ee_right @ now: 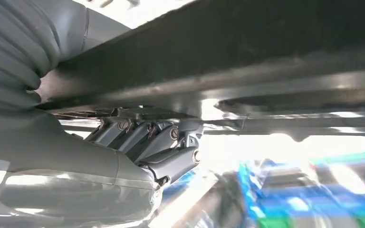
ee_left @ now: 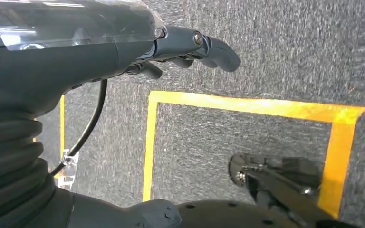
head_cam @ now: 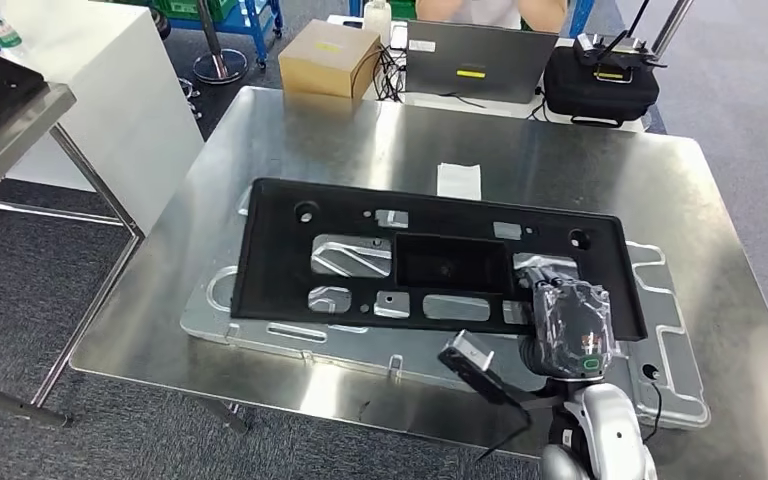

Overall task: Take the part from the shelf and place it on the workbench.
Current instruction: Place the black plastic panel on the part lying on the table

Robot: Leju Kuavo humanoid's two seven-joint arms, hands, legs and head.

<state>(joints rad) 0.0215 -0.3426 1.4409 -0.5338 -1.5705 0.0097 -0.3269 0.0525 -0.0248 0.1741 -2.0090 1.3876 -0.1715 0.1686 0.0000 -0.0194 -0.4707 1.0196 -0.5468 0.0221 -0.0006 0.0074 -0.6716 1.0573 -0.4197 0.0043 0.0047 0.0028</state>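
We see the black plastic panel (head_cam: 360, 255), pierced by cutouts and holes, held above the steel workbench (head_cam: 580, 170). Our right hand (head_cam: 570, 325) grips its near edge, fingers (ee_right: 164, 137) curled against it. Our left hand (ee_left: 190, 47) hangs with fingers extended, holding nothing.

In the head view, the right hand (head_cam: 570, 325) covered the lower right edge of the black part (head_cam: 360, 250), and its fingers could not be seen. The bench (head_cam: 560, 160) ran off the right edge of the frame. At the top, a person (head_cam: 490, 10) was cut off behind a laptop (head_cam: 475, 60). The lower right of the right wrist view was blurred blue and green.
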